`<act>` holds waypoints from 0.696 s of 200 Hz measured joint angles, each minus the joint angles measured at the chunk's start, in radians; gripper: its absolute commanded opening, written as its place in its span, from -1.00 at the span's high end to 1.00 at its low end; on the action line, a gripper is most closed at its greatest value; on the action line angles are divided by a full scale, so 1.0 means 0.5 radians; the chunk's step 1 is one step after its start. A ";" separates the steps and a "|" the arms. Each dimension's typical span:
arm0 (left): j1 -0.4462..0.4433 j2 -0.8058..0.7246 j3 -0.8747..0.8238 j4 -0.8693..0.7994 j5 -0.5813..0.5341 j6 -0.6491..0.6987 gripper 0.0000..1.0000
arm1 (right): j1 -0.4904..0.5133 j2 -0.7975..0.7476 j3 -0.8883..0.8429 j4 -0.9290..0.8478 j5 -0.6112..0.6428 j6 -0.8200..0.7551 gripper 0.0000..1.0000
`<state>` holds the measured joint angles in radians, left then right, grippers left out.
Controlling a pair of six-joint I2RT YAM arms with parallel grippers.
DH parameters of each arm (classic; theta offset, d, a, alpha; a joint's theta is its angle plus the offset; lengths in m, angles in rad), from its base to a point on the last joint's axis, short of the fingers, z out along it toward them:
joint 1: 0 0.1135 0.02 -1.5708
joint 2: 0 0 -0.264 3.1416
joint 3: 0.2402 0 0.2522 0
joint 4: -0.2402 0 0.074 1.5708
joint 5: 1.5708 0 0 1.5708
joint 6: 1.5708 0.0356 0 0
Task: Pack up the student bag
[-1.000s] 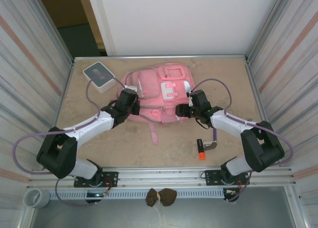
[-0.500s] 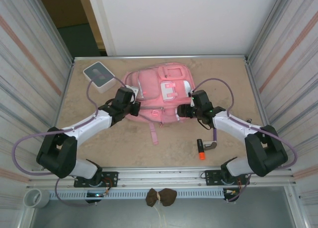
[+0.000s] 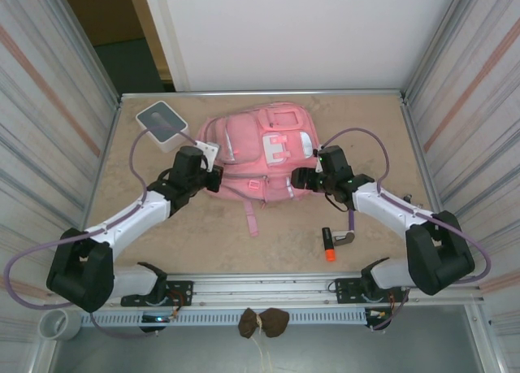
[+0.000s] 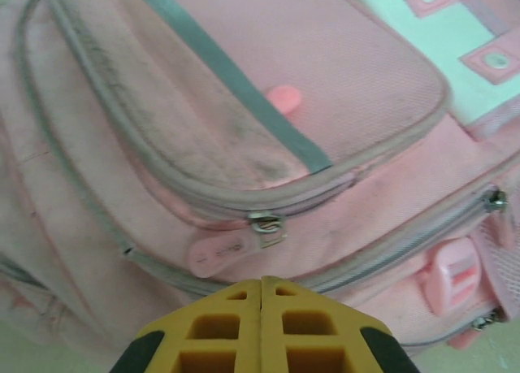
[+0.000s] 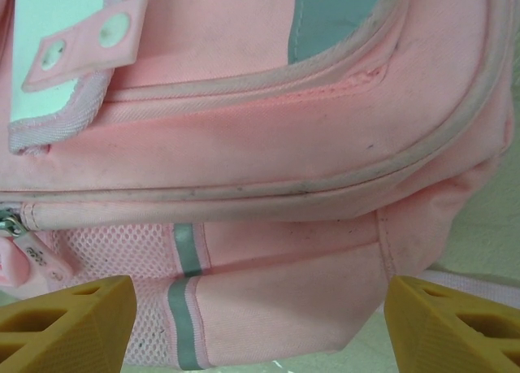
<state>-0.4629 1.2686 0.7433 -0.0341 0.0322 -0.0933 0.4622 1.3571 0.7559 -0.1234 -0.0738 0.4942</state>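
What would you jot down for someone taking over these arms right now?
Left pincer: shut, empty, just short of a zip pull.
Right pincer: open, at the bag's right side.
Bag: flat mid-table, zips in view closed.
Done: nothing packed that I can see.
Left: open a zip, probably load the pen-like item lying nearby.

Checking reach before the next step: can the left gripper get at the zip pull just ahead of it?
Probably yes. The zip pull lies on the bag right ahead of the left gripper with nothing between, but its jaws are shut and would have to open first.
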 measured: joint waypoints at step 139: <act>0.005 0.424 0.282 -0.134 -0.112 0.265 0.14 | 0.000 0.034 0.003 -0.003 -0.020 0.006 -0.58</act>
<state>-0.4606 1.4807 0.8845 -0.1013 -0.0238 0.0391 0.4622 1.3743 0.7574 -0.1249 -0.0837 0.4973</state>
